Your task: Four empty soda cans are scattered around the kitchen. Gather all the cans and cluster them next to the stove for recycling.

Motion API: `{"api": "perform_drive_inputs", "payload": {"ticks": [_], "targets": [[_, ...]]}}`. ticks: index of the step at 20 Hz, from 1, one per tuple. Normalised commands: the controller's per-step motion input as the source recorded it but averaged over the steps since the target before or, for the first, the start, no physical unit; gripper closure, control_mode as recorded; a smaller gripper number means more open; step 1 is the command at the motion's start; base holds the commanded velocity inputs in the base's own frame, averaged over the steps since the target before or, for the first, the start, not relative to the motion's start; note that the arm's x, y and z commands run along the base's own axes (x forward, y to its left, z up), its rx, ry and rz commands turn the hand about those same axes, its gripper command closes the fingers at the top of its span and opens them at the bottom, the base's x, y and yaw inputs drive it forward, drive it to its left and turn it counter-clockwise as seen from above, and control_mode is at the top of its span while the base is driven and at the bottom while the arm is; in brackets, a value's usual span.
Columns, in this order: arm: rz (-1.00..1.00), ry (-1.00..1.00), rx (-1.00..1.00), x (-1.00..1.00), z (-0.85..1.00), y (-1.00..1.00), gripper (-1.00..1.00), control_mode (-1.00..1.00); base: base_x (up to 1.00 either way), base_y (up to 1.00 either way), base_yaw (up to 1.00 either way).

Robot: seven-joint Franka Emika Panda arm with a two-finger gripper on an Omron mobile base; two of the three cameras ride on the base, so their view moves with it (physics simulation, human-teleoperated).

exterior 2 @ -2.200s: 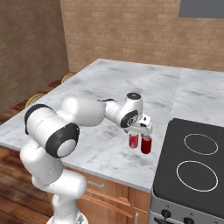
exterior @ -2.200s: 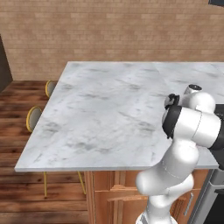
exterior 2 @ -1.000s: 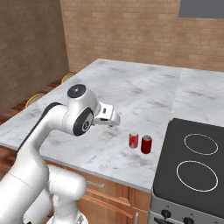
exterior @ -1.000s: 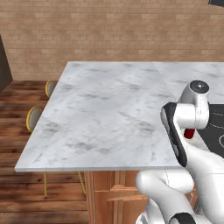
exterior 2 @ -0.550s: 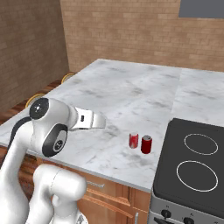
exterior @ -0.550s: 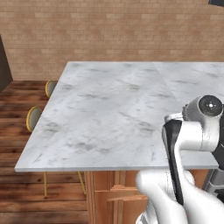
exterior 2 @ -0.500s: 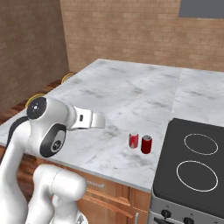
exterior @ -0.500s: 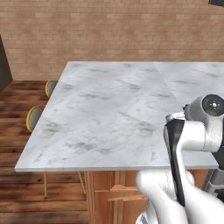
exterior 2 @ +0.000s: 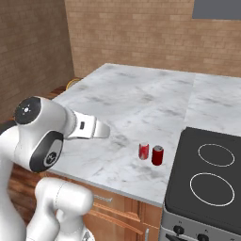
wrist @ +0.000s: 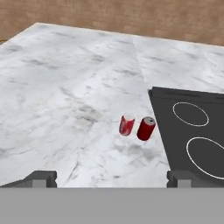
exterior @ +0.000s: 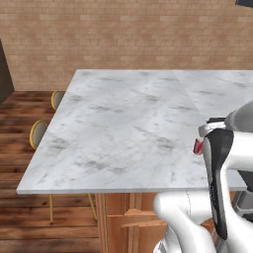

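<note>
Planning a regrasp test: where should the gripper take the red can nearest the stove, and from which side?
Grip the darker red can across its round body at mid-height, probably from above or from the counter-front side. It stands upright on the marble counter and is small. The other red can is close on one side and the stove edge on the other, so those sides look tight. The gripper is open and pulled back.

Illumination is even, diffuse and moderately bright, with no identifiable source. The white-grey marble island counter (exterior 2: pixel 141 101) shows no glare. The two small red cylindrical soda cans (wrist: pixel 136 127) cast only faint contact shadows. Rendering is soft and low-resolution, without motion blur or edge distortion.
</note>
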Motion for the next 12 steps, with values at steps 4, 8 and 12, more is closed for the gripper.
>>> {"api": "perform_drive_inputs", "payload": {"ticks": [4, 8, 12], "targets": [[0.02, 0.00, 0.04, -0.25, 0.02, 0.00, -1.00, 1.00, -0.28, 0.00, 0.01], [0.00, 0.00, 0.00, 0.00, 0.00, 0.00, -1.00, 1.00, -0.57, -0.03, -0.03], [0.00, 0.00, 0.00, 0.00, 0.00, 0.00, -1.00, 1.00, -0.47, -0.28, -0.21]]}}
